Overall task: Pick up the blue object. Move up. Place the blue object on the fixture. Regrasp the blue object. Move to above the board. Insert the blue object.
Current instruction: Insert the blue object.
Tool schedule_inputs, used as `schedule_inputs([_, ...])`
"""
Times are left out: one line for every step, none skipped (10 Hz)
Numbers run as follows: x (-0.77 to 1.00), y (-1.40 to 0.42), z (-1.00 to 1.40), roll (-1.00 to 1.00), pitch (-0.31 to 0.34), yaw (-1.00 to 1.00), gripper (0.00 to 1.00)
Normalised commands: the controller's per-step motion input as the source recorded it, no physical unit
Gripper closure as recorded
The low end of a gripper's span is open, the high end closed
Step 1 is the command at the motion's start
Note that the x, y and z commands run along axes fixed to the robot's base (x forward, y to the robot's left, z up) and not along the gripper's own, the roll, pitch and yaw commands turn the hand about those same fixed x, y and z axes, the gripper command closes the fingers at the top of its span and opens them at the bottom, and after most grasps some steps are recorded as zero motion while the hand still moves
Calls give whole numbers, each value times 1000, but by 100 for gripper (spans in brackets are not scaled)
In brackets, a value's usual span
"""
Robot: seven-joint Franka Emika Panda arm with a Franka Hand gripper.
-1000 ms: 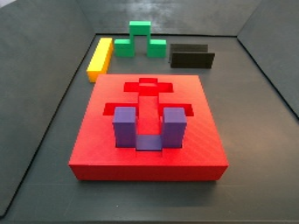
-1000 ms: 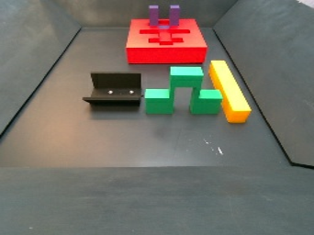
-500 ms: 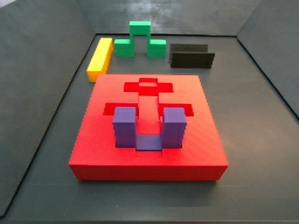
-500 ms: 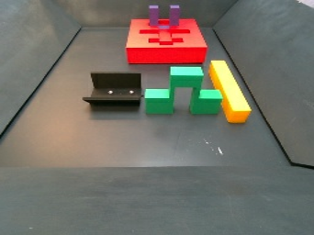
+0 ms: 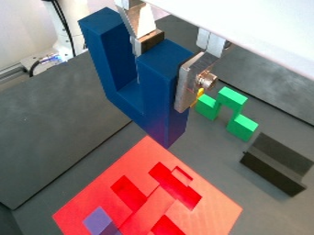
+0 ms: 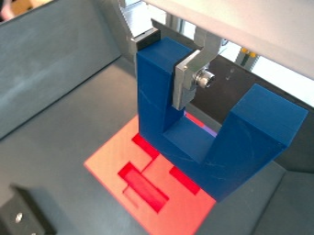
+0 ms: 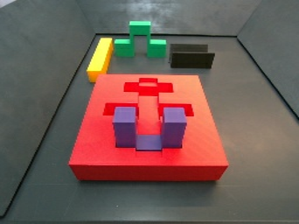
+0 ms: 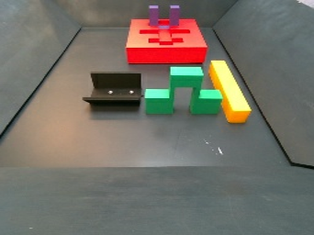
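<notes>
My gripper [image 5: 161, 57] is shut on the blue object [image 5: 138, 84], a U-shaped block, with one prong between the silver fingers [image 5: 189, 81]. It also shows in a wrist view [image 6: 185, 128], with the gripper [image 6: 164, 64] above. The block hangs above the red board [image 5: 128, 179], over its cut-out recesses [image 6: 145, 188]. Neither the gripper nor the blue object shows in the side views. The red board [image 7: 201, 144] [image 8: 145, 51] lies flat on the floor. The black fixture [image 7: 191, 58] [image 8: 113, 90] stands apart from the board and bears nothing; it also shows in both wrist views [image 5: 276, 165] [image 6: 18, 213].
A purple U-shaped block [image 7: 149, 129] [image 8: 163, 13] stands in a recess of the board. A green stepped block [image 7: 142, 39] [image 8: 185, 92] and a long yellow bar [image 7: 100, 57] [image 8: 229, 89] lie beside the fixture. Dark walls enclose the floor.
</notes>
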Motion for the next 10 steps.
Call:
schedule_inputs([694,-360,-357,-13,0,-331,100])
schedule_inputs([746,-274,-497,-13,0,-323,100])
schedule_inputs([809,-194,-717,0,0,-291,100])
schedule_inputs([843,49,-731,63,49,-66,100])
schedule_inputs([766,366,-669,0,114,0,100])
schedule_inputs([846,397,-571,-266,83,0,100])
schedule_inputs([723,280,-429,-337,0,0,100])
schedule_inputs([0,203,-409,-303,-236,0,100])
schedule_inputs([-31,171,-320,-260,-350,0,100])
schedule_inputs([-111,197,-297,-199,-397,0,100])
